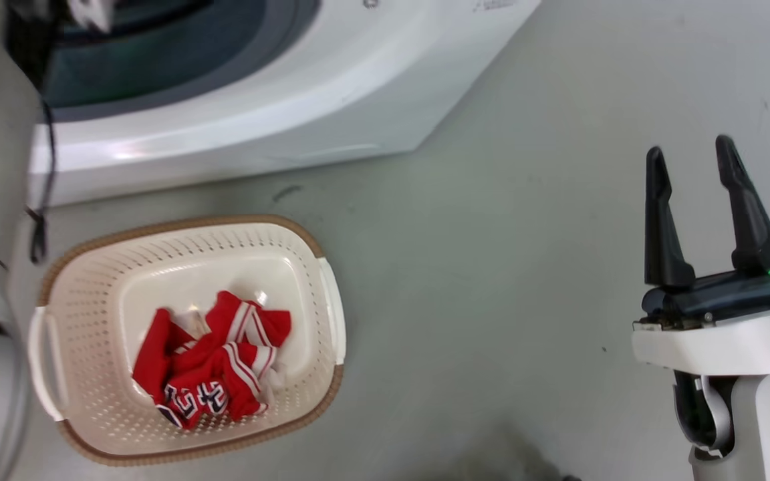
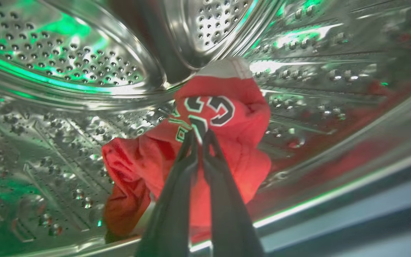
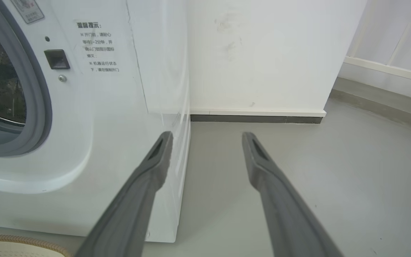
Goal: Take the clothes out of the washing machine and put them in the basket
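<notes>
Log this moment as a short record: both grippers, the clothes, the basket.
left gripper: fingers shut on a red jersey inside the drum
right gripper: open, holding nothing, over the floor
basket: on the floor in front of the washing machine
basket contents: crumpled red clothes
progress: gripped jersey not yet out

washing machine (image 1: 238,113): white front-loader, grey-rimmed port, stands on the floor just behind basket | basket (image 1: 91,287): cream, perforated, brown rim, upright | red jersey (image 1: 214,367): white-striped, numbered, crumpled on basket bottom | second red jersey (image 2: 227,117): black-and-white lettering, bunched inside perforated steel drum (image 2: 66,53)
</notes>
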Robot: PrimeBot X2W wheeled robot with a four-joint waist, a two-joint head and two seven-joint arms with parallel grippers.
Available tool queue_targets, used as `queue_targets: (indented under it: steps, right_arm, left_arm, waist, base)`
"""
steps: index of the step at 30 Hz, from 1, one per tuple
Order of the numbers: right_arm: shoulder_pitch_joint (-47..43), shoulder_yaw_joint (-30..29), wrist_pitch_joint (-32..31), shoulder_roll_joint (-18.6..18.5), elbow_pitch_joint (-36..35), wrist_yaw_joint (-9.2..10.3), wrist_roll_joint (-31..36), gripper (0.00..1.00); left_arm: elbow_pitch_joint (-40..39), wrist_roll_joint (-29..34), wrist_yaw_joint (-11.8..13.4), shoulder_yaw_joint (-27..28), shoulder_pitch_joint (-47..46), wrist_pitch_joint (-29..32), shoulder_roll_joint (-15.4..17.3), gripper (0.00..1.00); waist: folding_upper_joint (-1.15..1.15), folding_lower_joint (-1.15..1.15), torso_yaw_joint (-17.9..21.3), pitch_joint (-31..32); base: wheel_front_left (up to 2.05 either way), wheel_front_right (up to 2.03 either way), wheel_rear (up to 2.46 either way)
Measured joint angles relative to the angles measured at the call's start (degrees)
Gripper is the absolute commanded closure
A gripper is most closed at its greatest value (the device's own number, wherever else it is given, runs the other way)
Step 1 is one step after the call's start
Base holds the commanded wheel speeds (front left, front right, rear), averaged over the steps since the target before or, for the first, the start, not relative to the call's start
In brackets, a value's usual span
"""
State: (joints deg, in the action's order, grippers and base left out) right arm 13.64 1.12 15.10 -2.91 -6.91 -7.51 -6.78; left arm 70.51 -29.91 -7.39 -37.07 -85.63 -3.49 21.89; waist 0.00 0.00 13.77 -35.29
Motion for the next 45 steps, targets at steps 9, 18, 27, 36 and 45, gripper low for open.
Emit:
queue_targets:
  steps: [9,18,27,36,45]
  right_arm:
    - [-3.6,0.0,0.0,0.0,1.2,0.00,2.0,0.00]
    - [-8.2,-0.3,0.0,0.0,2.1,0.00,3.6,0.00]
    - [-11.2,-0.3,0.0,0.0,2.7,0.00,4.5,0.00]
    - [-14.2,-0.2,0.0,0.0,3.2,0.00,4.8,0.00]
    - [-16.1,0.0,0.0,0.0,3.6,0.00,4.8,0.00]
  left_arm:
    - [-0.5,-2.7,0.0,0.3,12.4,-9.6,-2.5,1.00]
    - [-11.0,-3.0,1.9,2.7,23.3,-11.4,-2.6,1.00]
    - [-30.5,-0.1,6.4,6.1,37.2,-11.5,0.1,1.00]
    - [-50.2,1.1,11.9,7.3,49.0,-11.0,4.4,1.00]
    - [-69.8,2.0,18.2,8.9,57.1,-6.4,10.4,1.00]
  waist:
    - [0.00,0.00,-2.9,8.1]
    - [0.00,-0.01,-6.0,16.3]
    - [0.00,-0.01,-8.7,23.0]
    - [0.00,-0.01,-10.5,28.2]
    - [0.00,0.00,-11.8,31.1]
  base:
    - [0.00,0.00,0.00]
    - [0.00,0.00,0.00]
    - [0.00,0.00,0.00]
    - [0.00,0.00,0.00]
    - [0.00,0.00,0.00]
